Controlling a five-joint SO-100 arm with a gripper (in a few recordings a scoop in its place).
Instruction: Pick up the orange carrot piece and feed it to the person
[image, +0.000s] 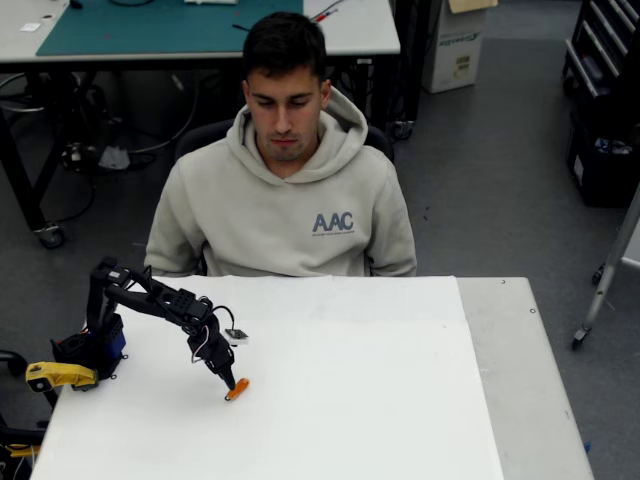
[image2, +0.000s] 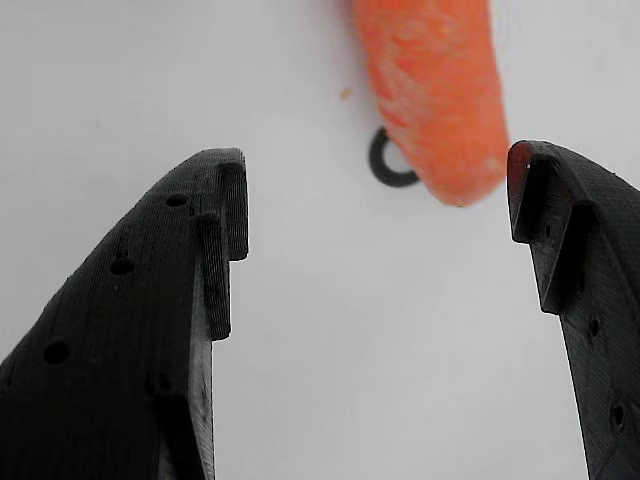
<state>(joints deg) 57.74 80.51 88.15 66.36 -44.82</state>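
Observation:
The orange carrot piece (image: 237, 389) lies on the white table (image: 360, 400), left of the middle. In the wrist view the carrot piece (image2: 430, 90) reaches down from the top edge, its rounded end just above the gap between the fingers, nearer the right one. My gripper (image: 228, 381) (image2: 375, 210) is black and stands open, tips down at the carrot's end, with nothing between the fingers. A small dark ring (image2: 392, 165) marks the table beside the carrot's tip. The person (image: 285, 170) sits behind the table's far edge in a beige hoodie, looking down.
The arm's base (image: 92, 345) stands at the table's left edge, with a yellow clamp part (image: 58, 375) beside it. Behind the person is a desk with a green mat (image: 160, 25). A grey strip (image: 520, 380) runs along the table's right side.

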